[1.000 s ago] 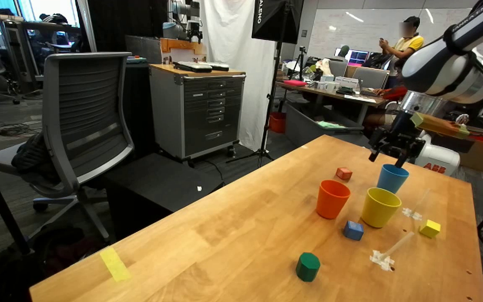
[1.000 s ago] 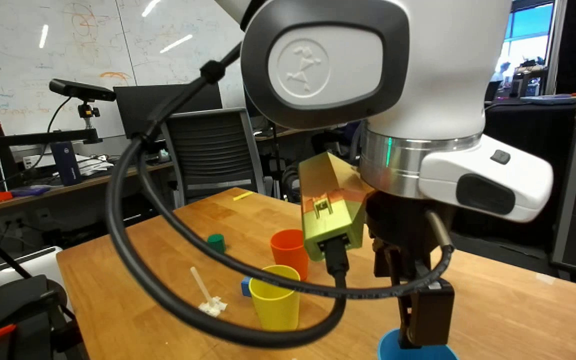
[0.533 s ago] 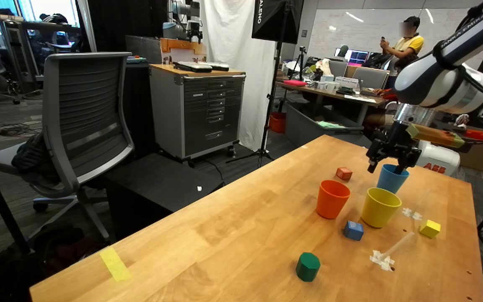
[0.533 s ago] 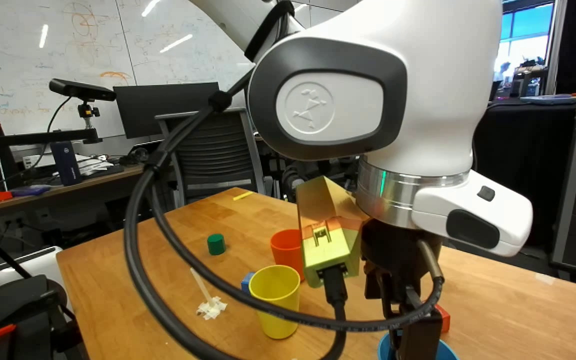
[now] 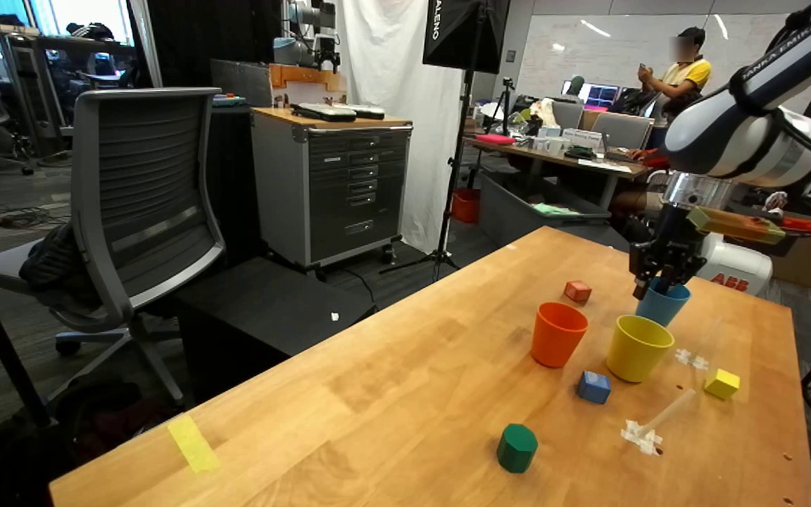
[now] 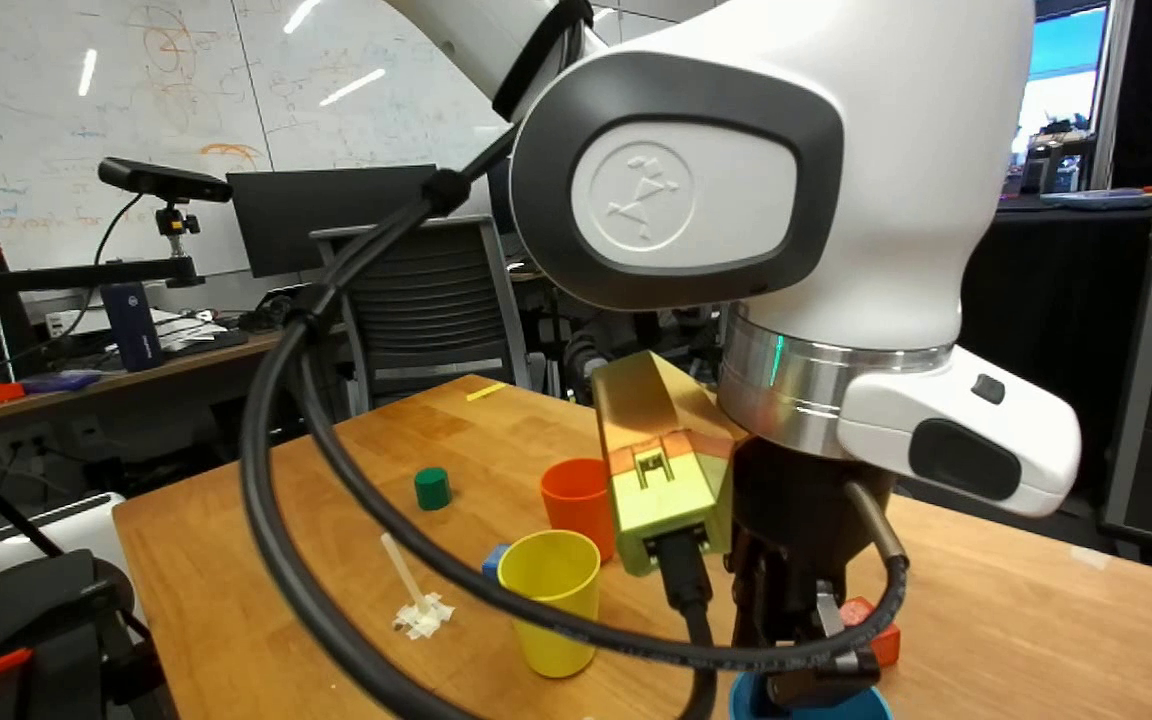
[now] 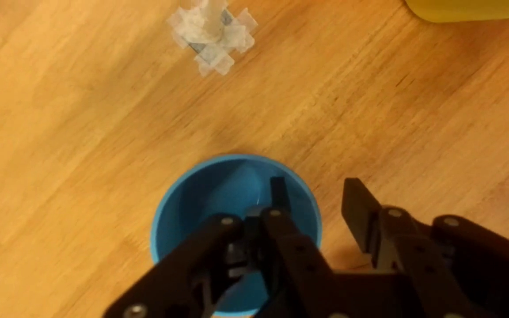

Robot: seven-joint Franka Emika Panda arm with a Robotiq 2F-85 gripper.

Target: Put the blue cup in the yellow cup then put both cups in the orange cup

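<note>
Blue cup [image 5: 662, 307]: right of frame, just nudged; grab probably next
Hand [image 7: 317, 188]: fingers [image 7: 280, 193] closer together, one inside, one outside, holding nothing

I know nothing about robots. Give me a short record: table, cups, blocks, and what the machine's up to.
Table: wooden
Jaws: open, one tip inside the blue cup, the other outside
Other cups: yellow cup, orange cup, both upright
Cups nested: none yet
Blocks: red block, blue block, yellow block, green block
</note>
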